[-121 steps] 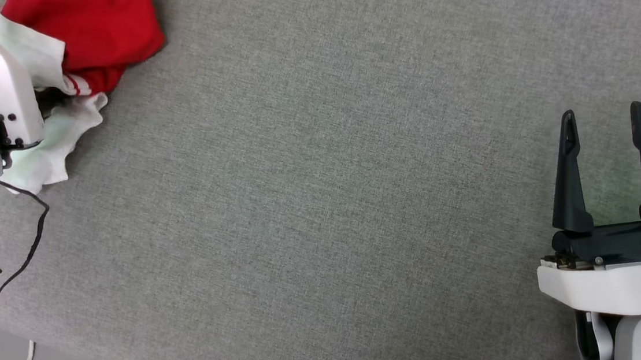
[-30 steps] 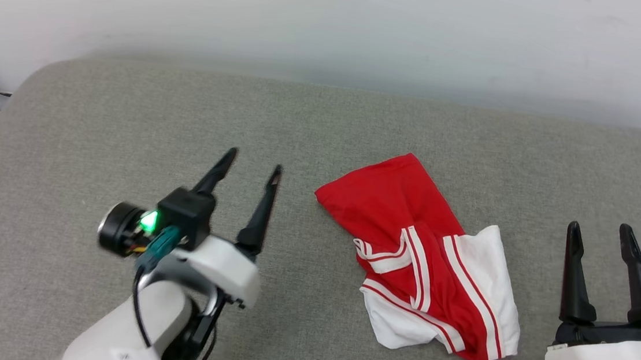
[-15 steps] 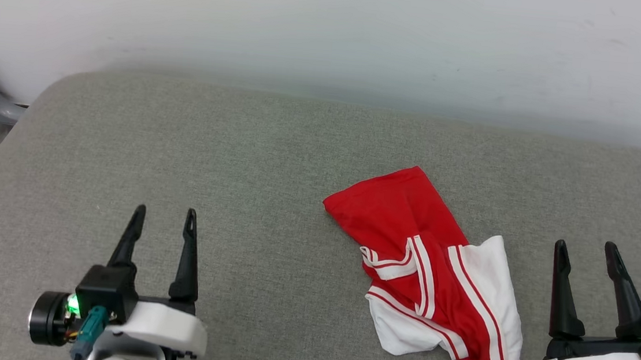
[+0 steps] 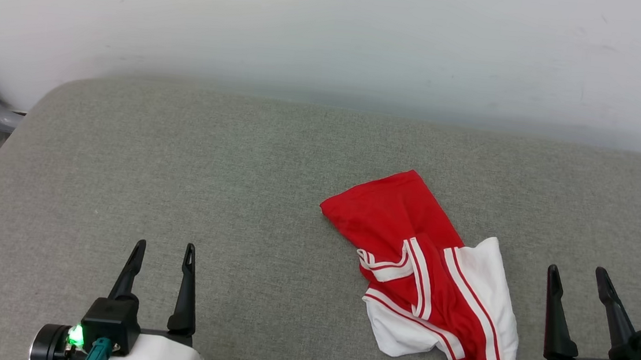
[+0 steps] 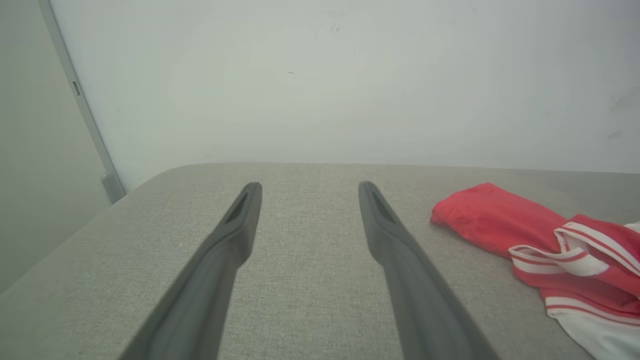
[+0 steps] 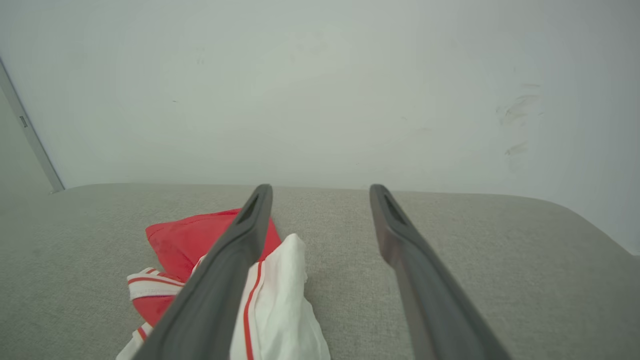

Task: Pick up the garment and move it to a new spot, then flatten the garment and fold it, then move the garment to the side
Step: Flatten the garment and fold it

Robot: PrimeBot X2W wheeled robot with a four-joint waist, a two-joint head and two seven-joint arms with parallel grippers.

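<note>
Though rumpled — garment (image 4: 404, 219), grey cushion (image 4: 181, 179), white wall (image 4: 333, 30).

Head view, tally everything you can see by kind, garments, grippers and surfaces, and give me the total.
Garments: 1, the garment, crumpled, red and white.
Grippers: 2, the left gripper and the right gripper, both with jaws open and empty.
Surfaces: 1, the grey padded surface that the garment lies on.
Total: 4.

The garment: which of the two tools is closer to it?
The right tool, open, just beside the garment; the left tool, also open, stands much farther off across the grey cushion.
</note>
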